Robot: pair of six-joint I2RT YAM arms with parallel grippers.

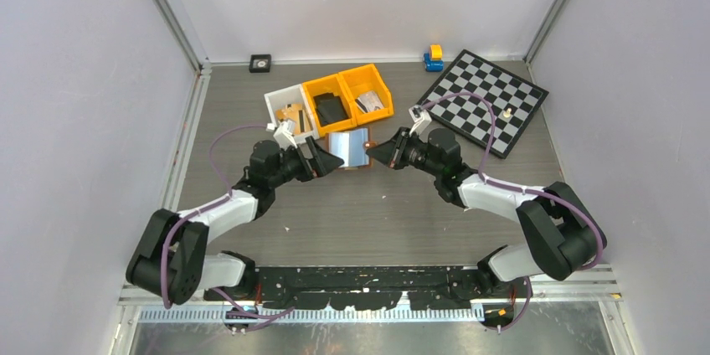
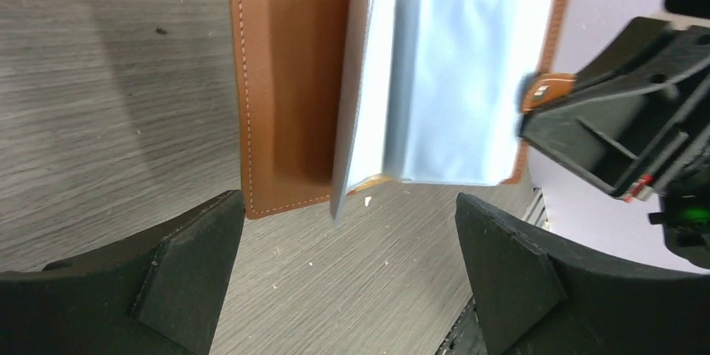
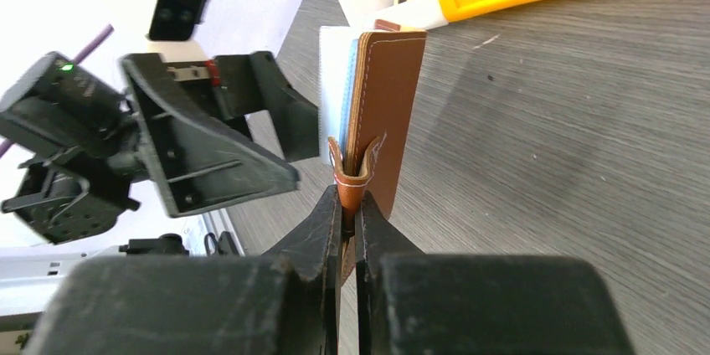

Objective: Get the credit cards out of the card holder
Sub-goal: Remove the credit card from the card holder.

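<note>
Grey wood-grain table (image 1: 360,221) | card holder (image 1: 350,148) is seen open near orange bins (image 1: 365,72), pale sleeves exposed | its snap tab is pinched by right gripper (image 3: 349,204) | jaws of left gripper (image 2: 348,204) are spread alongside

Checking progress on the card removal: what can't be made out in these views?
- Left wrist: cloudy sleeves of the card holder hide whether any credit cards sit inside.
- Right wrist: holder seen edge-on, its inside hidden.
- Top external: markings on yellow bins' contents too small to read.
</note>
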